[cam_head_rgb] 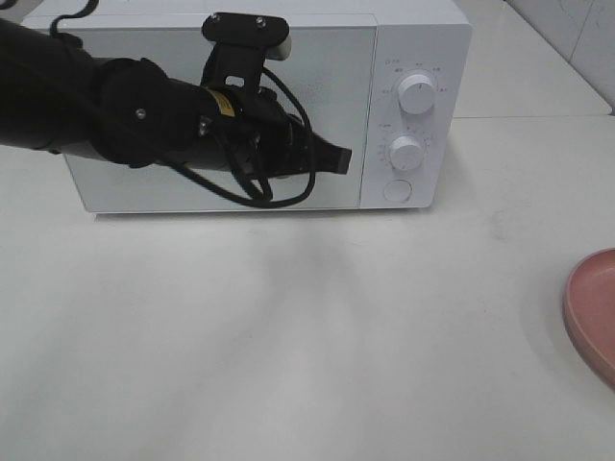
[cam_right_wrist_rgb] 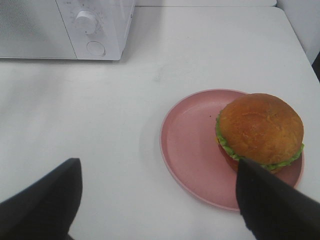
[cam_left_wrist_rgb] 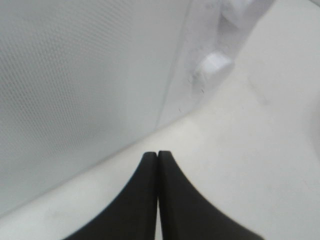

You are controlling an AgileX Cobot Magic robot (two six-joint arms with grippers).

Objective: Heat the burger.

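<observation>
- Burger (cam_right_wrist_rgb: pixel 260 131) sitting on pink plate (cam_right_wrist_rgb: pixel 192 145), off-centre, toward one side of the plate; glossy brown bun on top, green lettuce frill and a bit of red showing under it.
- Plate resting flat on white worktop (cam_head_rgb: pixel 288 336), at its right edge in the high view; only a sliver of the rim visible there (cam_head_rgb: pixel 591 312), burger itself out of that frame.
- Well apart from white microwave (cam_head_rgb: pixel 317 106), which stands at the back of the worktop, door shut, two round knobs (cam_head_rgb: pixel 415 93) and a round button (cam_head_rgb: pixel 397 190) on its right-hand panel.
- Left gripper (cam_head_rgb: pixel 338 159) clenched, fingertips pressed together with no gap, holding nothing; confirmed in its wrist view (cam_left_wrist_rgb: pixel 158 165).
- Left arm reaching across the front of the microwave door, tip just short of the control panel, near the lower knob and the button; contact with the door not clear from either view.
- Right gripper (cam_right_wrist_rgb: pixel 157 200) released, jaws spread wide, holding nothing.
- Right gripper hanging above the worktop near the plate; one finger (cam_right_wrist_rgb: pixel 272 200) overlapping the plate rim and the burger's edge in the wrist view, the other (cam_right_wrist_rgb: pixel 47 200) over bare worktop; touching or not, cannot tell.
- Right arm out of the high view.
</observation>
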